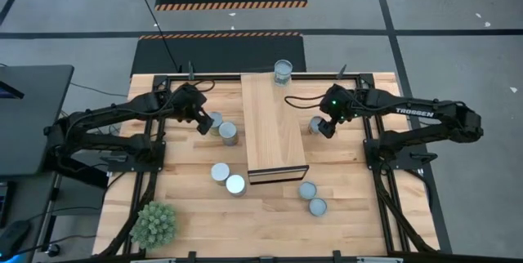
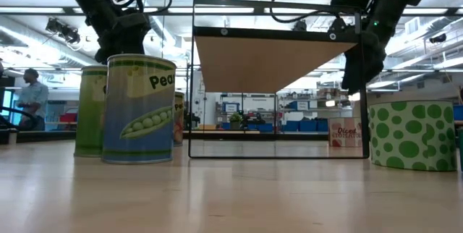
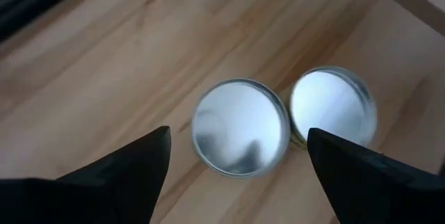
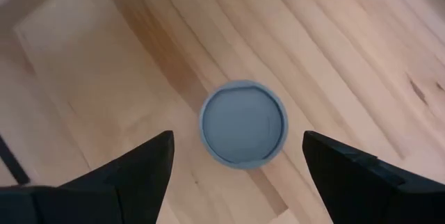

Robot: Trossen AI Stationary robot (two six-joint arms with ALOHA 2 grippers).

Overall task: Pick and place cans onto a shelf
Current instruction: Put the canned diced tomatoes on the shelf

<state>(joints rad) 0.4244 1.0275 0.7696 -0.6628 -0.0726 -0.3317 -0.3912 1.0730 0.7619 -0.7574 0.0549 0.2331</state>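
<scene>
Tabletop cans [image 1: 228, 134] partly hidden under both arms.

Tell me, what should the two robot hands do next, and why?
Probably both should go straight down. The open left gripper hangs over a small round silvery metal can that has a twin can right beside it, and the open right gripper hangs over a lone grey-topped can. Neither touches a can yet, and the long light-wood shelf has a can on its far end.
</scene>
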